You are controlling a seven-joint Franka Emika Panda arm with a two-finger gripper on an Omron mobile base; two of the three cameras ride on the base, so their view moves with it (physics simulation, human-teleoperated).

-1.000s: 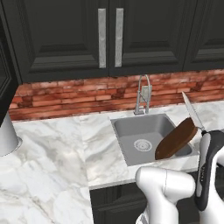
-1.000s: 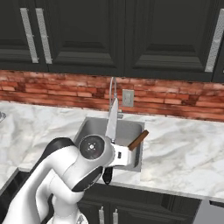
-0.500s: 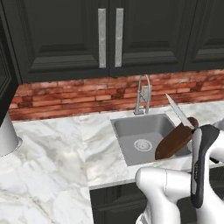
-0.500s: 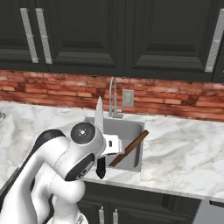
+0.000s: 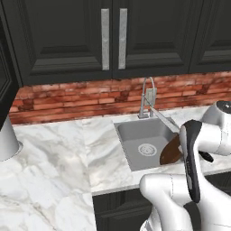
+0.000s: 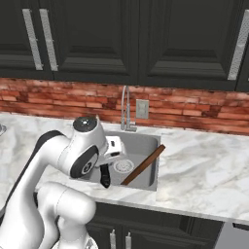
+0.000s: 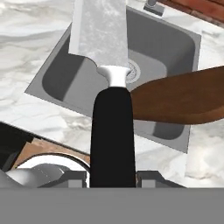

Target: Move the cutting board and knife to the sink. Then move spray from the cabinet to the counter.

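Much of the claw [image 7: 113, 177] is cut off: in the hand view just the two dark finger pads [image 7: 72, 178] peek above the lower edge, pressed against either side of the black handle of the knife [image 7: 112, 131], so it is narrowed onto and holding the knife. The silver blade runs straight away from the claw and is cropped by the top edge, its tip hidden there. In the left base view the white forearm covers the hand, and only the blade and the end of the black handle show, slanting up toward the tap [image 5: 146, 97]. Beyond and to one side of the claw, the cutting board [image 7: 183, 100] leans tilted in the sink [image 7: 57, 74], one end down in the basin and the other propped on its rim; the arm hides its upper part in the left base view. The counter [image 6: 204, 165] surrounds the sink. No writing or labels can be read anywhere.
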